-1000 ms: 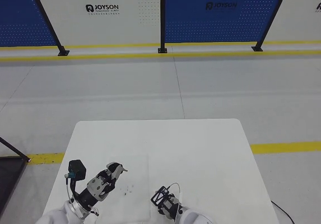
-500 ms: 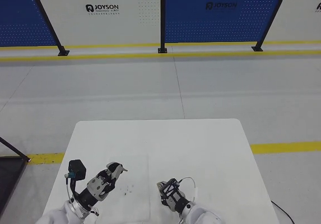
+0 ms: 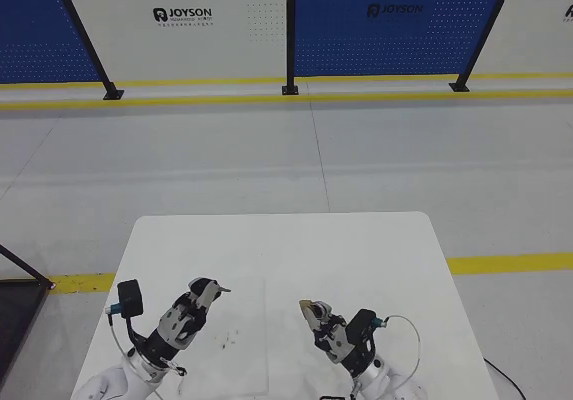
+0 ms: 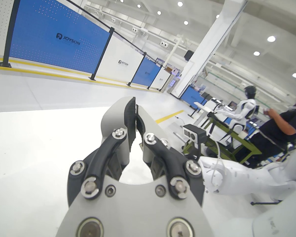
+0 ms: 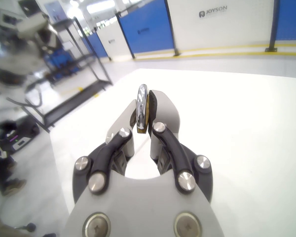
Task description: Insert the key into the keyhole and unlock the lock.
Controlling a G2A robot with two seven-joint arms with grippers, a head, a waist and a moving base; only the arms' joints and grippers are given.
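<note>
Right hand [image 3: 309, 308] moved forward, lock [image 5: 141, 109] pinched between its fingers [image 5: 165, 109], shackle seemingly outward

Lock [image 5: 141, 109] between right jaws, over table [image 3: 366, 250]

Chrome-and-brass lock [image 5: 141, 109], white table [image 3: 366, 260], dotted blue panels [image 3: 396, 35], yellow floor stripes [image 3: 526, 263].
</note>
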